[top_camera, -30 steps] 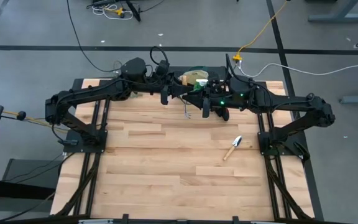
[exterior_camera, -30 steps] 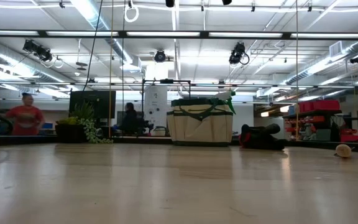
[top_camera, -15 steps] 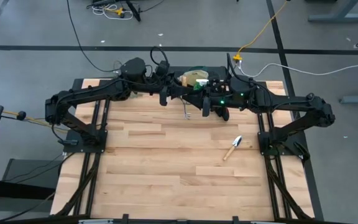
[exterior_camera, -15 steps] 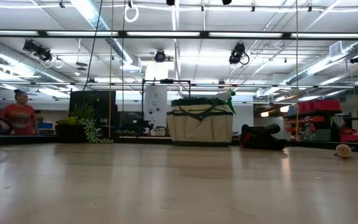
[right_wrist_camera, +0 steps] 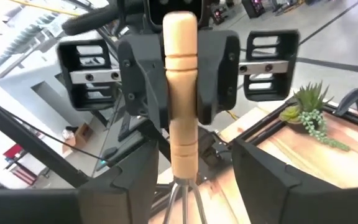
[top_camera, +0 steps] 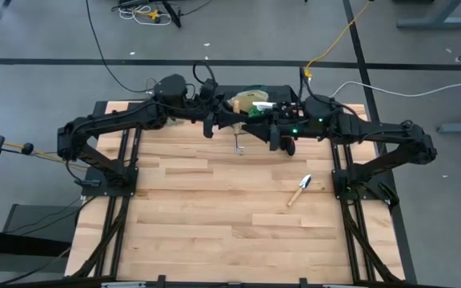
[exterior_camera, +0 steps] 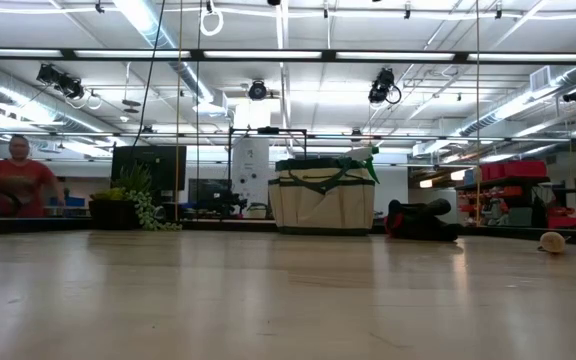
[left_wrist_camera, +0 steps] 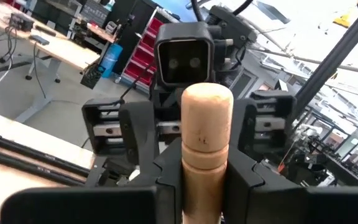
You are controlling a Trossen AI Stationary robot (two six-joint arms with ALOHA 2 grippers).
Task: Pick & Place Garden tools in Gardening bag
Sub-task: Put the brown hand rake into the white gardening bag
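Observation:
The wooden-handled hand rake [right_wrist_camera: 180, 93] hangs over the table's far middle, tines [top_camera: 239, 149] downward. My left gripper [top_camera: 224, 125] is shut on its handle. My right gripper [top_camera: 269, 133] faces it from the right, open, its fingers [right_wrist_camera: 124, 180] standing wide on either side of the lower handle without touching. The beige gardening bag [exterior_camera: 323, 197] stands at the far edge just behind both grippers, with a green item [exterior_camera: 368, 160] at its top. The trowel [top_camera: 298, 190] lies flat on the table's right half. A red-and-black glove [exterior_camera: 421, 219] lies right of the bag. My left gripper pinches the rake's wooden handle [left_wrist_camera: 207, 146] between its two fingers [right_wrist_camera: 135, 71], on the half toward the rounded free end. The fingers come about level from the table's left and lie across the handle. The rake hangs roughly upright, tines down, clear of the table.
A small leafy plant [exterior_camera: 136, 205] stands at the table's far left. A person [exterior_camera: 13, 180] is in the room beyond. Bare wooden tabletop [top_camera: 214, 216] stretches over the near half.
My right gripper has opened and let go of the rake's handle, then drawn back a little toward the table's right edge. The rake stays hanging in my left gripper. The person in the room has walked left.

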